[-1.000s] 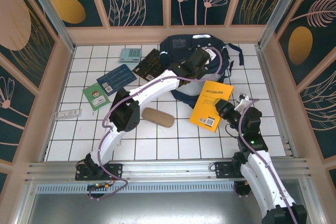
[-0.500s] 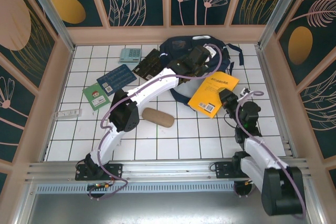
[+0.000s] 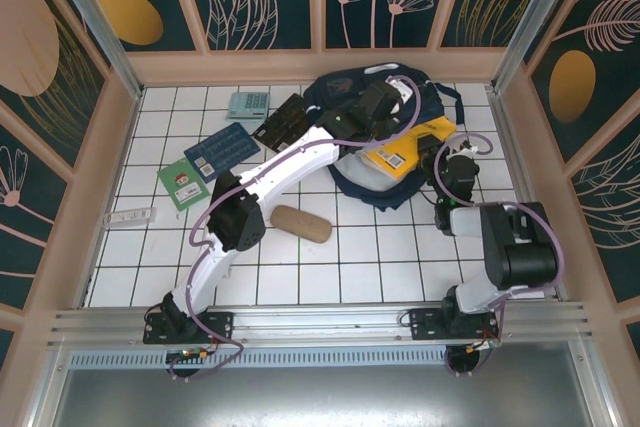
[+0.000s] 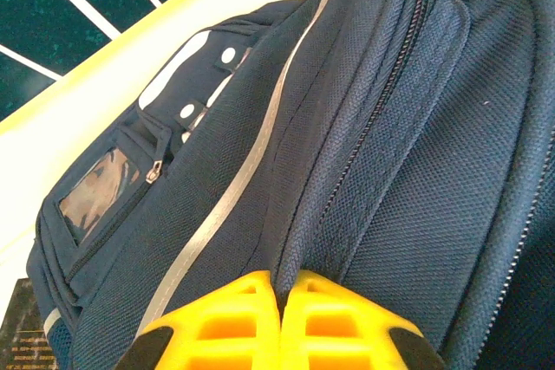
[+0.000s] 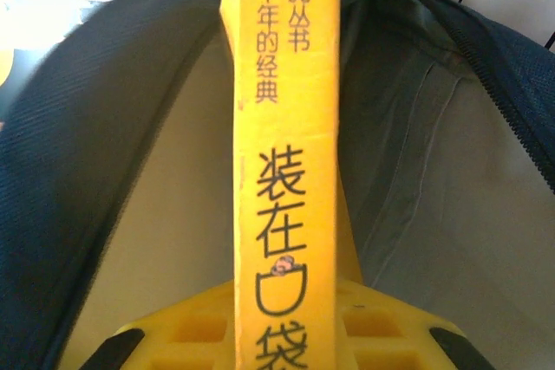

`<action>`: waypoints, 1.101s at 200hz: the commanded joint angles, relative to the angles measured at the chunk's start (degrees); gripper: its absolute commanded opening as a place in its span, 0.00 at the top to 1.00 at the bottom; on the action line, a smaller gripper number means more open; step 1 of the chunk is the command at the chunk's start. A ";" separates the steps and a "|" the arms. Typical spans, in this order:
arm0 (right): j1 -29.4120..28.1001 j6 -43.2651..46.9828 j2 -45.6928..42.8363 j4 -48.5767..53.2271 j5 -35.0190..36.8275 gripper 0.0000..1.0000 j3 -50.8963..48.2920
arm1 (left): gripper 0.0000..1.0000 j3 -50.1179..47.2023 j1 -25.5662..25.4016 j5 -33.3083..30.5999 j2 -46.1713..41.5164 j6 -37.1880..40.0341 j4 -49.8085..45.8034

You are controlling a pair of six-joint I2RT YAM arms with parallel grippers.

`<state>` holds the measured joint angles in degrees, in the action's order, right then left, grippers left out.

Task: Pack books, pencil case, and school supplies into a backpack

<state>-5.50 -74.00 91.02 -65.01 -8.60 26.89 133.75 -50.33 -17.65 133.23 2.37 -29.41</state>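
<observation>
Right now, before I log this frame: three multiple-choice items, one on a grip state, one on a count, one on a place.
1. What does the right gripper hold? A the yellow book; B nothing, it is open; C a pen.
2. How many books lie on the tiles left of the backpack? A one; B five; C three.
3. Where is the pencil case? A inside the backpack; B on the tiles outside the backpack; C on a shelf.
Answers: 1 A, its fingers clamp the book's spine in the right wrist view. 2 C, the black book, the blue book and the green book lie there. 3 B, it lies on bare tiles, apart from the backpack.
</observation>
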 commanded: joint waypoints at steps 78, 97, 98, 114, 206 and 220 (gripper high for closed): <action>-5.99 -8.38 26.80 -16.82 14.42 1.00 23.69 | 1.00 5.86 -0.21 4.04 -5.35 -5.36 2.74; -7.51 -8.35 30.27 -18.03 20.27 1.00 25.89 | 1.00 5.73 -0.26 4.66 -5.44 -5.60 2.65; -7.55 -8.36 30.40 -18.04 20.46 1.00 26.04 | 1.00 5.73 -0.23 4.74 -5.44 -5.66 2.67; -8.58 -8.47 32.93 -15.66 22.94 1.00 29.68 | 1.00 5.56 -0.31 5.95 -5.37 -5.97 2.56; -10.50 -6.43 38.23 2.36 25.44 0.50 40.59 | 1.00 4.69 -0.41 5.00 -5.09 -5.66 2.43; -10.17 -5.49 36.57 3.62 23.81 0.31 39.39 | 1.00 4.89 -0.40 2.62 -4.83 -5.82 2.36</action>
<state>-16.14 -81.76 130.34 -64.18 16.56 65.63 135.81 -49.34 -13.98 133.21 -2.04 -31.53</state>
